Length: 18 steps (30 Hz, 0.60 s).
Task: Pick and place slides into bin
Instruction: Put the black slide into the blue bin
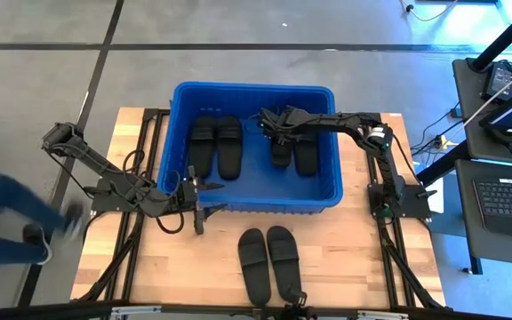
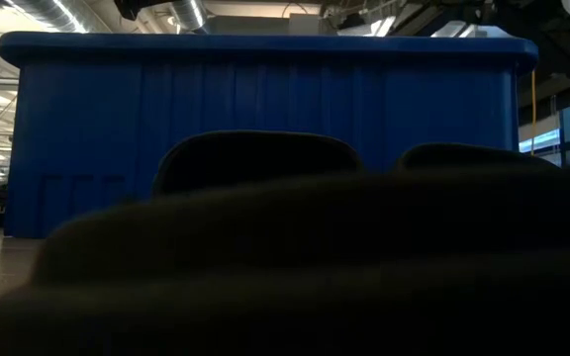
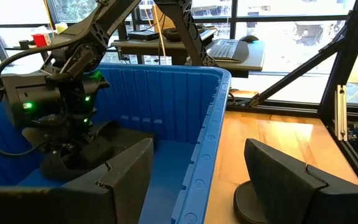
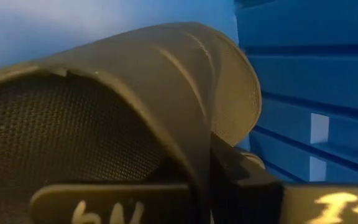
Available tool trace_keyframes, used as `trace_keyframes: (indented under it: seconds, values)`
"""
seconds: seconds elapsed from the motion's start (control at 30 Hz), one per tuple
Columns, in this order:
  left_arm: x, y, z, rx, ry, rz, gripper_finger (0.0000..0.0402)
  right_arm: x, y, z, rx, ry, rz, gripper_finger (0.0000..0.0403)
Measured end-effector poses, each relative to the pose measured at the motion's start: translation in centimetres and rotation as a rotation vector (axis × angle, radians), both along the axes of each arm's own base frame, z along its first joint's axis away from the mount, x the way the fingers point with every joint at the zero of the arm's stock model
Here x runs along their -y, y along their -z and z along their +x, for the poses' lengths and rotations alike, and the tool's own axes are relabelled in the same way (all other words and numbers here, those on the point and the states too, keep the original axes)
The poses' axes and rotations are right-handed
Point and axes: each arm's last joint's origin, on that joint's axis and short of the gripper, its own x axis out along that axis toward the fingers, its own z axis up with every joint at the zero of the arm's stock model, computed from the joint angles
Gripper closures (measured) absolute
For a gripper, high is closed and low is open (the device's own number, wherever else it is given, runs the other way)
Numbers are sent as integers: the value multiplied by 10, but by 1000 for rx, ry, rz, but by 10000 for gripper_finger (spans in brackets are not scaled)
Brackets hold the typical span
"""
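The blue bin (image 1: 254, 203) stands at the table's far middle. Two black slides (image 1: 216, 147) lie side by side on its floor at the left, and a third slide (image 1: 307, 151) lies at the right. My right gripper (image 1: 275, 132) is down inside the bin, shut on a fourth slide (image 1: 280, 156) beside that one. Two more slides (image 1: 269, 262) lie soles down on the table in front of the bin. My left gripper (image 1: 204, 203) is open at the bin's near wall (image 3: 197, 180), one finger on each side of the rim. My right gripper holds the slide by its wide strap (image 4: 185, 124), which runs between the two fingers. The fingers come from above, slanting down into the bin from the table's right. In the left wrist view the slide (image 3: 73, 163) sits low under the gripper; I cannot tell whether it rests on the bin floor.
The two slides on the table fill the low view's foreground (image 2: 265, 257), with the bin (image 2: 265, 99) behind them. A person's leg (image 1: 3, 209) shows beside the table's left edge. Bare wood (image 1: 363, 258) lies right of the near slides.
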Motion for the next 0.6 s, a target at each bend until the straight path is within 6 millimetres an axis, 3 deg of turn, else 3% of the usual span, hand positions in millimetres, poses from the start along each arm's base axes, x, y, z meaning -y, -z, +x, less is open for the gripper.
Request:
trace_keyframes:
  seconds: [0.33,0.6]
  values:
    - [0,0,0,-1,0,2,153,-5,1,0,-17,-20,24,359]
    - [0,0,0,-1,0,3,153,-8,2,0,13,-40,125,266]
